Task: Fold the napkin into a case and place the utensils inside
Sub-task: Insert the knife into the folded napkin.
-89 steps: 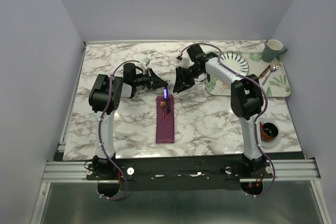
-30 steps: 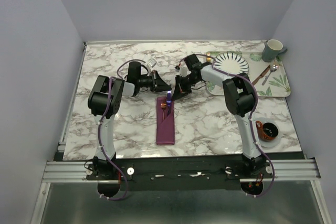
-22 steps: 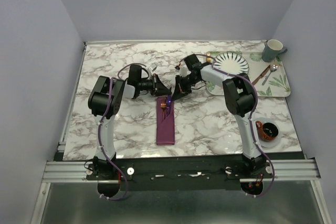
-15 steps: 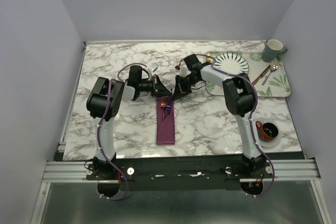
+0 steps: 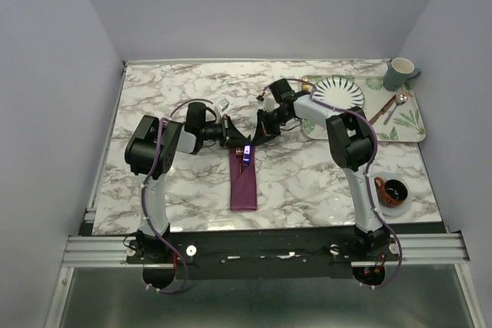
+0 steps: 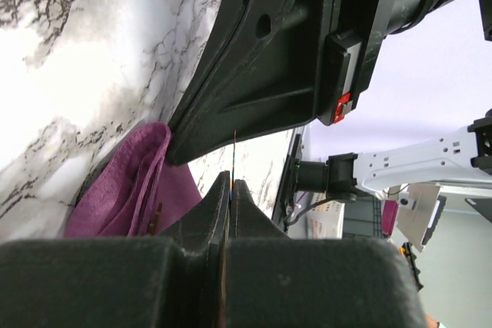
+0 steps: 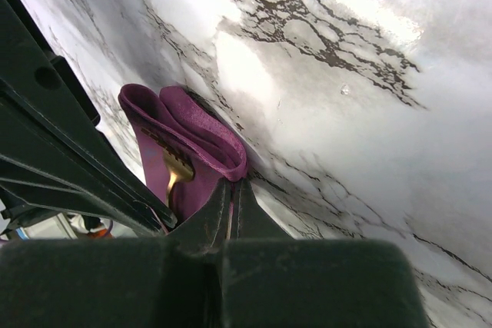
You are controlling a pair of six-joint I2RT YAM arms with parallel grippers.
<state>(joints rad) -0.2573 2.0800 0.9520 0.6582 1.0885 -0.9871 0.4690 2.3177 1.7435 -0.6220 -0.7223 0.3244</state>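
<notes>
The napkin is folded into a narrow plum-purple case (image 5: pixel 244 183) lying lengthwise at the table's middle. My right gripper (image 5: pixel 259 133) is shut on the cloth edge at the far right corner of its mouth (image 7: pixel 231 165). The copper fork (image 7: pixel 177 171) lies inside the mouth, its tip also showing in the left wrist view (image 6: pixel 157 217). My left gripper (image 5: pixel 237 142) is shut on the dark blue knife (image 5: pixel 246 154), which shows edge-on as a thin line between the fingers (image 6: pixel 231 187). The knife's end sits over the case's mouth (image 6: pixel 142 182).
A leaf-patterned tray (image 5: pixel 406 120) at the back right carries a striped plate (image 5: pixel 342 91), a silver spoon (image 5: pixel 399 101) and a gold-coloured utensil (image 5: pixel 378 114). A grey mug (image 5: pixel 399 74) stands behind it. A small brown cup on a saucer (image 5: pixel 395 192) sits by the right arm.
My left gripper has moved right and nearer with the knife, bringing its end down into the case's mouth, and its jaws have stayed shut. The right gripper has come down and shut on the cloth.
</notes>
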